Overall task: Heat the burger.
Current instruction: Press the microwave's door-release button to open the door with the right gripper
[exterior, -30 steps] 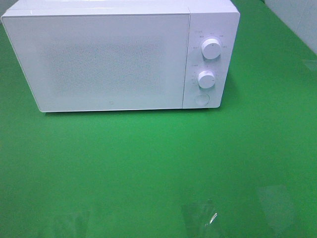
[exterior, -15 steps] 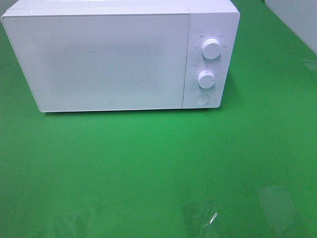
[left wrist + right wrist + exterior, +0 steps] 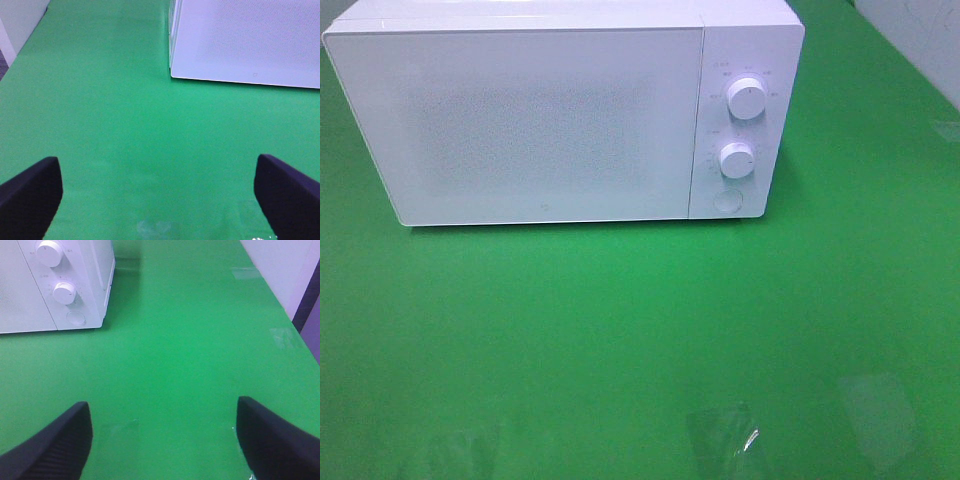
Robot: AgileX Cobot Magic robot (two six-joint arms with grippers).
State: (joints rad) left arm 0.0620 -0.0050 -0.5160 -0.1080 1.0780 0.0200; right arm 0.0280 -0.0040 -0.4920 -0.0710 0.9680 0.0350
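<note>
A white microwave stands at the back of the green table with its door shut. It has two round knobs and a round button on its right panel. The burger is out of view in every frame. My left gripper is open and empty over bare green table, in front of the microwave's left corner. My right gripper is open and empty, in front of and to the right of the microwave's control panel. Neither gripper shows in the exterior high view.
The green table reaches a pale wall at the right and at the left. Clear tape patches lie on the table near the front edge.
</note>
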